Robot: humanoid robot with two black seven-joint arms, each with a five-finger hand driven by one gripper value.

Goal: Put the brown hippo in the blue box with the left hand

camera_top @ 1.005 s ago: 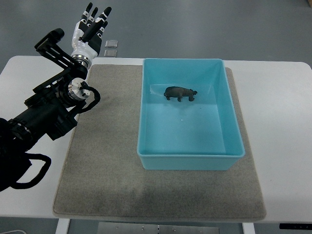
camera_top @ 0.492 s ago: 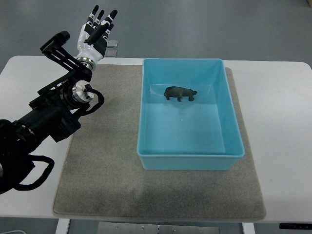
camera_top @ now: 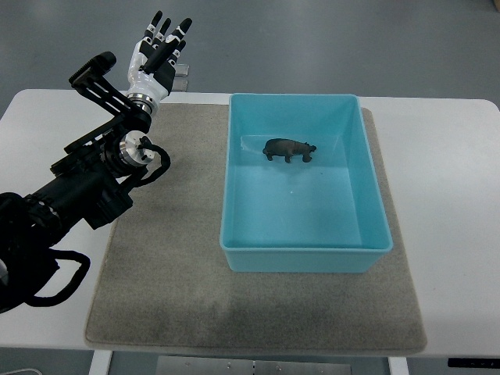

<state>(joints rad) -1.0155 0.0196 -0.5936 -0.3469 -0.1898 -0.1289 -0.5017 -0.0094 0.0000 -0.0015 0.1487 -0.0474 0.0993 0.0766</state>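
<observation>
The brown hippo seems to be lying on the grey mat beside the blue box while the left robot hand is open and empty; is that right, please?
Not quite: the top view shows the brown hippo standing inside the blue box, not on the grey mat. The left robot hand is indeed open and empty.

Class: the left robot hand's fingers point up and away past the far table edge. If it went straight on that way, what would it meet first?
Apparently nothing: beyond the left robot hand only grey floor shows, though depth is unclear.
</observation>
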